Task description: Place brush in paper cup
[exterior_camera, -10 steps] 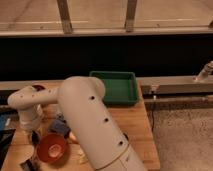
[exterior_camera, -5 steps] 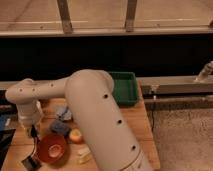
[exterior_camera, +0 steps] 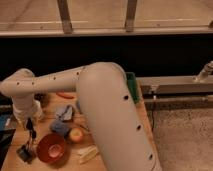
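Arm rises over the table. Its hand looks clenched on the brush, which dangles head-down beside the maroon bowl. The paper cup can't be made out; placing is not yet done.

The one camera looks down from high behind the arm, close against it, toward the table where the gripper hangs lower left.
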